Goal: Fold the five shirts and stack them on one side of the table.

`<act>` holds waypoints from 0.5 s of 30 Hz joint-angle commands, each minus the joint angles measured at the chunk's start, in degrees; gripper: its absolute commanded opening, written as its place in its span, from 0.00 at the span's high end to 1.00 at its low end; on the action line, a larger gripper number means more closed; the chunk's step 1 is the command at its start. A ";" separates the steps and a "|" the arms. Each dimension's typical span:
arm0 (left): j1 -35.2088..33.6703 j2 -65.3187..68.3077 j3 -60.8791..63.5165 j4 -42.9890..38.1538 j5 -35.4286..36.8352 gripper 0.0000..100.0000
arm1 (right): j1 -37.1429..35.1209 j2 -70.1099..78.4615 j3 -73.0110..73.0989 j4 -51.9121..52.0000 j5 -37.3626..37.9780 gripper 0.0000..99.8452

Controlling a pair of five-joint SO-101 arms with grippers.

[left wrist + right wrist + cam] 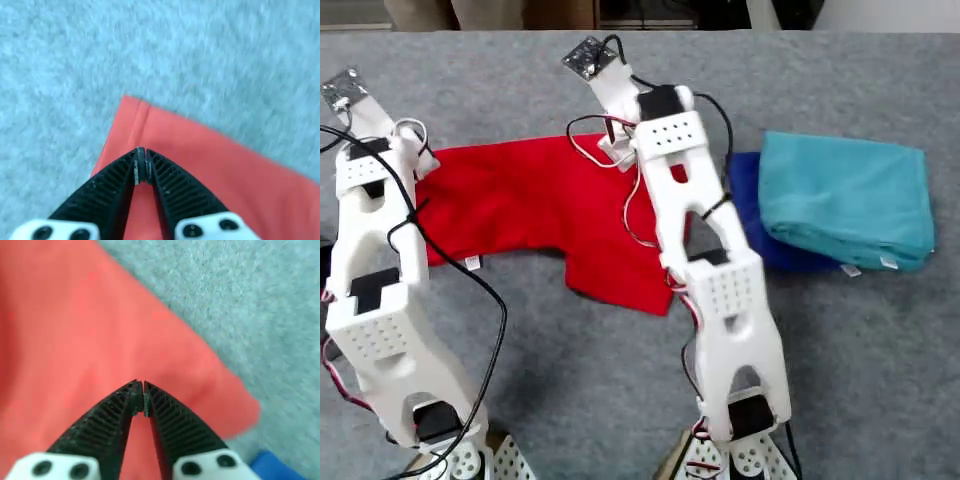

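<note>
A red shirt (520, 210) lies spread over the left and middle of the grey table (590, 390). My left gripper (412, 148) is at its left end; its jaws (140, 167) are pressed together on the red shirt (210, 170), just inside a hemmed corner. At the shirt's far edge near the centre, my right gripper (616, 150) has its jaws (139, 400) shut on the red shirt (75, 330), close to a rounded fold. A folded teal shirt (845, 195) rests on a folded blue shirt (748, 195) at the right.
Bare grey table (550, 370) runs along the front between the two arm bases. A small corner of the blue shirt (280, 467) lies to the right of the red cloth. Wires trail from both arms across the red shirt.
</note>
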 commanded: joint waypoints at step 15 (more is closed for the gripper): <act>-1.23 11.91 -18.02 -0.79 0.26 0.98 | 8.57 27.21 -38.20 -7.12 0.70 0.99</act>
